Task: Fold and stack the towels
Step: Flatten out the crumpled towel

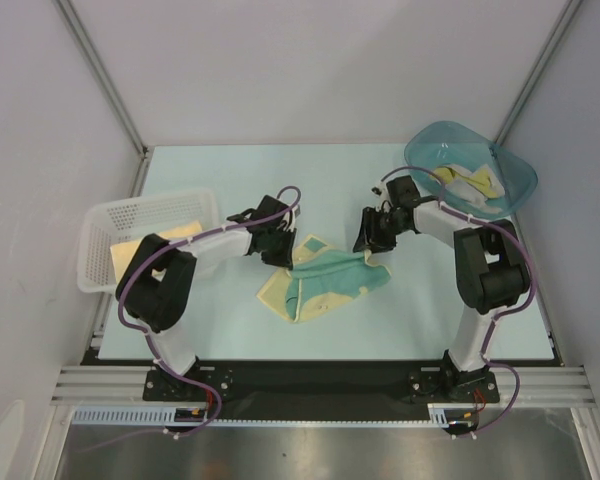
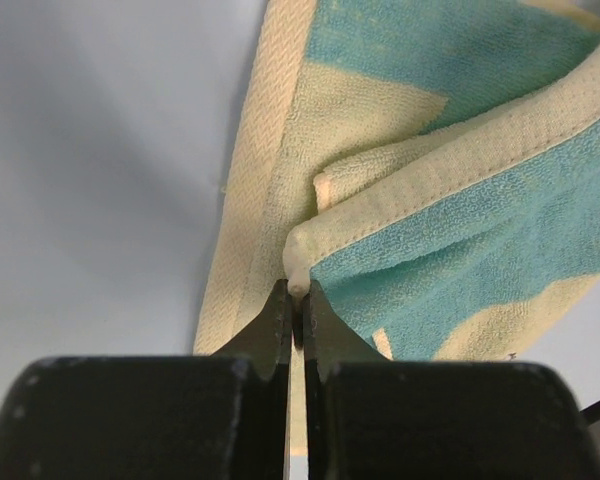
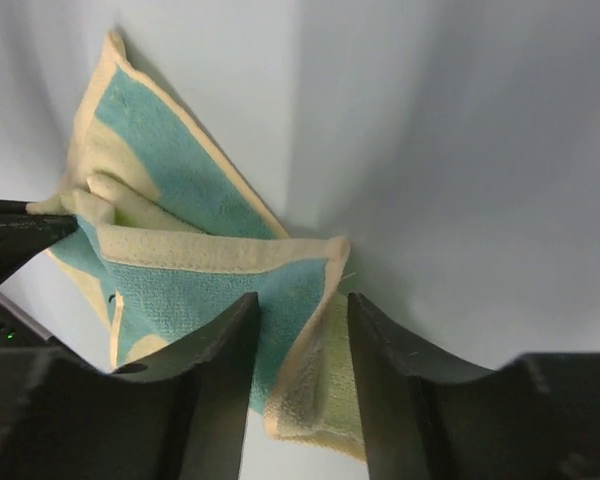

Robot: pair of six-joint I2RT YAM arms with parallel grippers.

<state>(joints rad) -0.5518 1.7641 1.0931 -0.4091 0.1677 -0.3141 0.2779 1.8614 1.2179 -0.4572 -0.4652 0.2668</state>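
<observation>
The pale yellow and teal terry towel (image 2: 450,200) runs off the left wrist view's top and right edges. The right pincer (image 3: 302,305) is at its right edge. Cloths (image 1: 470,185) in the teal translucent plastic tub (image 1: 425,160) are too small to tell apart.

Robotics test cell, laboratory type. Evidence: plain grey panel walls (image 1: 280,70) from 9 to 3 o'clock, silver aluminium frame posts (image 1: 105,75), pale blue tabletop (image 1: 280,170), slotted aluminium mounting rail (image 1: 320,380) at 6 o'clock.

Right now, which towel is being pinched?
The teal-and-pale-yellow towel, corner in the left gripper; the yellow towel lies in the basket, others in the tub.
</observation>
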